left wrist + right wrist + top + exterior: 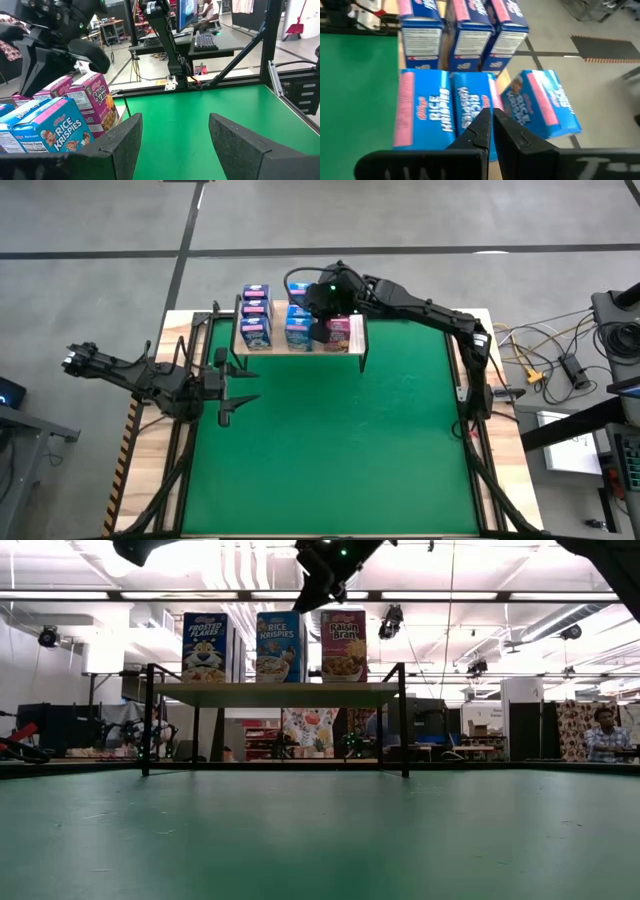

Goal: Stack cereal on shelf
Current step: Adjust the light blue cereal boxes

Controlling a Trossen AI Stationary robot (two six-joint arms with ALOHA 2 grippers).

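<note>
The shelf (pixel 270 693), a light wood board on thin black legs, stands at the mat's far edge. Several cereal boxes stand on it: Frosted Flakes (pixel 205 645), Rice Krispies (pixel 282 645) and Raisin Bran (pixel 343 645) in front, with more behind. My right gripper (pixel 492 127) is shut over the blue Rice Krispies boxes (pixel 442 112), above the shelf (pixel 325 300). One blue box (pixel 540 107) lies slanted by the shelf's far edge; what it rests on does not show. My left gripper (pixel 232 385) is open and empty, left of the shelf (pixel 175 135). My right gripper points down from above, its shut fingertips (pixel 482 131) just over the top of a Rice Krispies box (pixel 470 107). I cannot tell whether they touch it.
The green mat (pixel 350 440) spreads in front of the shelf. Black frame rails (pixel 185 440) run along the table's left and right sides. Cables and gear (pixel 560 365) lie off the table's right. A person (pixel 603 735) sits in the room far behind.
</note>
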